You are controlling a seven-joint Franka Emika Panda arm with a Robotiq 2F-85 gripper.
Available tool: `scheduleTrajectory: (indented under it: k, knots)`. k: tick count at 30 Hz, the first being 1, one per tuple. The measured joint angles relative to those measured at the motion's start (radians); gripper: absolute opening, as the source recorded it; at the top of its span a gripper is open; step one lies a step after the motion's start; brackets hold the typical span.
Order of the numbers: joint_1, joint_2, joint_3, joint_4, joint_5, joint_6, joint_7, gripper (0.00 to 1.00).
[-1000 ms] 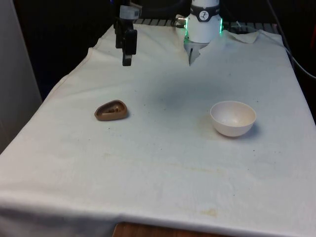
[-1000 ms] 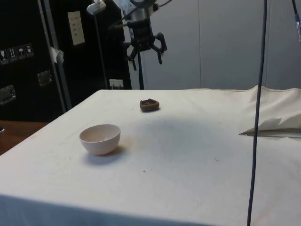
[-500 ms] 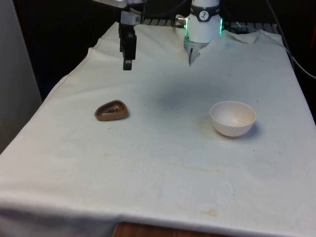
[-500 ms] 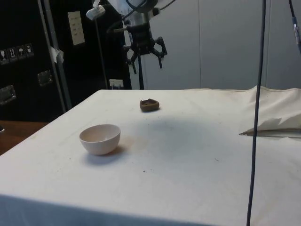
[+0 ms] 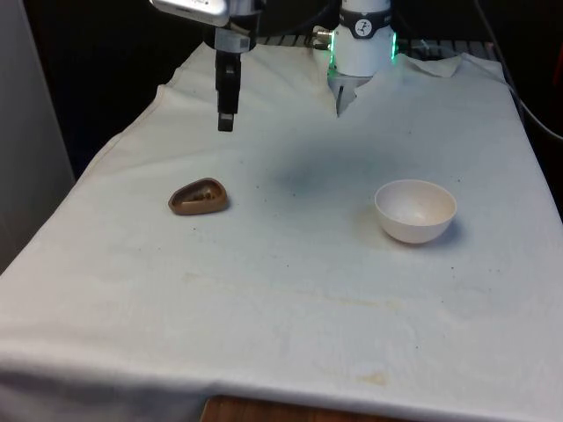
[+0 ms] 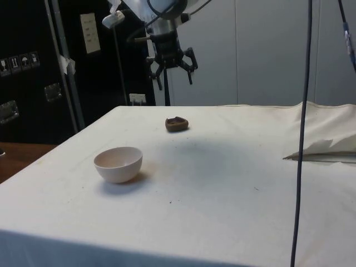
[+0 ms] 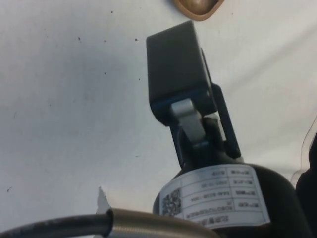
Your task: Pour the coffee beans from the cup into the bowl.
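Observation:
A small brown cup [image 5: 199, 196] with dark beans inside sits on the white cloth at the front view's left; it is also the brown cup [image 6: 177, 123] in the side view. The white bowl [image 5: 415, 210] stands apart on the front view's right, nearer the side camera [image 6: 118, 163]. My gripper [image 5: 226, 121] hangs well above the cloth, beyond the cup toward the robot. In the side view the gripper [image 6: 174, 83] has its fingers spread open with nothing between them. The wrist view has one black finger [image 7: 178, 74] and a bit of the cup [image 7: 198, 6] past it.
The robot's base [image 5: 362, 44] stands at the table's far end. A black cable [image 6: 303, 133] hangs down in the side view, beside a fold of cloth [image 6: 322, 147]. The cloth [image 5: 290, 290] between cup and bowl is bare.
The gripper has come down a little and turned about its axis, staying open. Cup and bowl have not moved.

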Motion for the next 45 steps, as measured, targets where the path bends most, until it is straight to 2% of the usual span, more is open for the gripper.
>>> scheduleTrajectory:
  k: [45]
  knots:
    - [-0.002, 0.051, -0.003, 0.0, 0.005, 0.051, 0.216, 1.0]
